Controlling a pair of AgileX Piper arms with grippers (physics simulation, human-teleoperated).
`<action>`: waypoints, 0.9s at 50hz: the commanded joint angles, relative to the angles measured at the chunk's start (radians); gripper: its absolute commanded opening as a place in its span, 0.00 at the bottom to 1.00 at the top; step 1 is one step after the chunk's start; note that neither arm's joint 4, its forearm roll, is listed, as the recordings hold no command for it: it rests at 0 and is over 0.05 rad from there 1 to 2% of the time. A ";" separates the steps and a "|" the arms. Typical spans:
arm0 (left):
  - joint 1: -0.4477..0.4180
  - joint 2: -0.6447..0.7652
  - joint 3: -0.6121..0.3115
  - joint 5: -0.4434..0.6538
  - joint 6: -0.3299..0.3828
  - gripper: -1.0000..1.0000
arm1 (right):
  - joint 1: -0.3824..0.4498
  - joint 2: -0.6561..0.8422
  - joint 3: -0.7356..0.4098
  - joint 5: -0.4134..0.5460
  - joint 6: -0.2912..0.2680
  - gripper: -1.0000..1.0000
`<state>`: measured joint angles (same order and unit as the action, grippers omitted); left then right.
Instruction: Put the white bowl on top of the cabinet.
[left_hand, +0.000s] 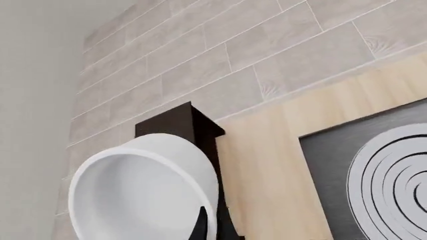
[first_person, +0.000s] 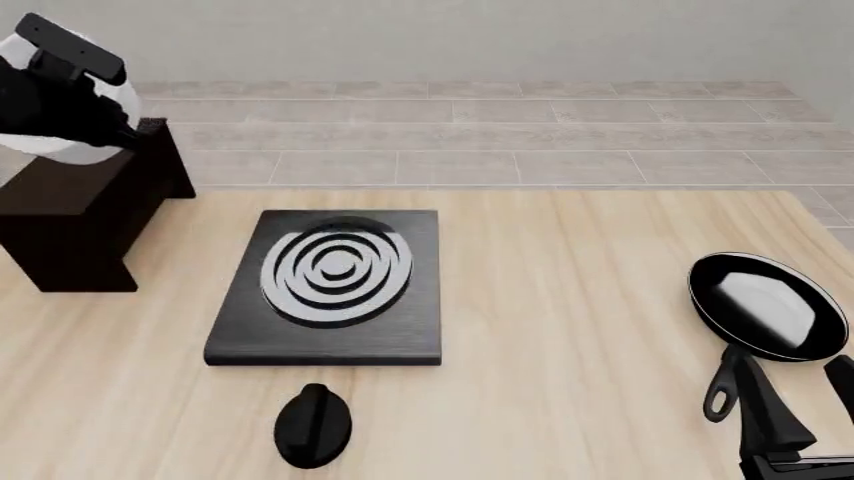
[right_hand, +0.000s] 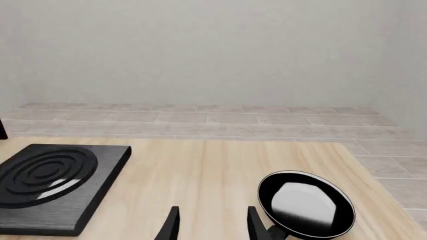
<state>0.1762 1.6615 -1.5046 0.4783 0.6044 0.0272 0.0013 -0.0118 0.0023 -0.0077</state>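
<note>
Left wrist view: showed the white bowl (left_hand: 143, 192) tilted, mouth toward the camera, gripped at its rim by the left tool (left_hand: 212, 226), one dark finger inside the wall, the other outside. Stood just in front of the cabinet (left_hand: 179, 121), with the stove slab (left_hand: 373, 175) off beside it on the pale wood tabletop (left_hand: 267, 165). Looked glossy and stiff, likely light but slippery, so a pinch on the rim probably best kept firm and the set-down gentle.

Front view: placed the bowl (first_person: 54, 150) above the cabinet's (first_person: 80, 215) flat top, held up by the left tool (first_person: 127, 128), not yet resting there. Had the slab (first_person: 334, 285) near the cabinet, a black knob (first_person: 314, 425) further off, a frying pan (first_person: 767, 305) well apart.

Right wrist view: caught the right tool (right_hand: 210, 222) spread wide and holding nothing, well apart from the cabinet, near the pan (right_hand: 305, 210). Closed off behind by a grey tiled floor (right_hand: 200, 122) and a plain wall (right_hand: 213, 50).
</note>
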 joint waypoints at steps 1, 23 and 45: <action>0.067 0.051 -0.061 0.016 -0.007 0.00 | 0.000 0.000 0.000 0.000 0.000 1.00; 0.097 0.175 -0.257 0.119 -0.053 0.00 | 0.000 0.000 0.000 0.000 0.000 1.00; 0.102 0.279 -0.249 0.105 -0.108 0.00 | 0.000 0.000 0.000 0.000 0.000 1.00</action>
<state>0.2725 1.9102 -1.7526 0.6013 0.5135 0.0272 0.0013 -0.0118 0.0023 -0.0077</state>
